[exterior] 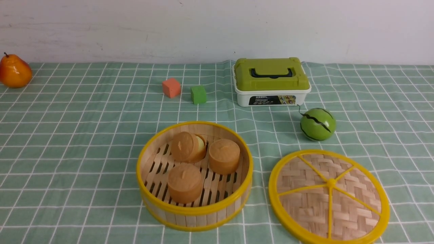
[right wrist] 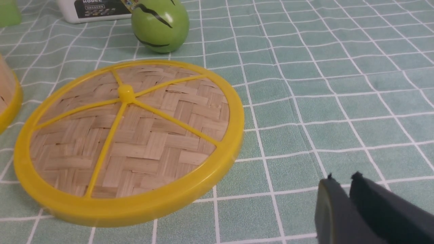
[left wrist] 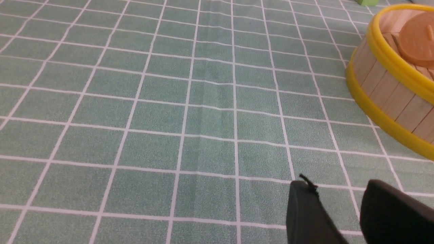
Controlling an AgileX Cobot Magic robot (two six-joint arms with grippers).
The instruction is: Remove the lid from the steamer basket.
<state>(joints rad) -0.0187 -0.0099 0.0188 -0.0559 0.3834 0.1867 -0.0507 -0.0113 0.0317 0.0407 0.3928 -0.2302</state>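
The lid [exterior: 305, 210] lies right of the basket [exterior: 191, 220]; removal appears complete. Left tool [left wrist: 336, 184]: spread. Right tool [right wrist: 342, 179]: slightly parted.

Your tool [right wrist: 342, 179] has its dark fingertips slightly apart over the green cloth with white grid lines that covers the worktop [right wrist: 291, 142]. Near the tool, but apart from it, you have the woven bamboo lid [right wrist: 142, 145] lying flat, its yellow knob and spokes facing up. Across the lid from your tool is part of the steamer basket [right wrist: 6, 95]. Farther from the tool than the lid sit the dark-striped green ball [right wrist: 161, 25], part of a white box [right wrist: 71, 12] with a black label, and part of a green block [right wrist: 8, 13].
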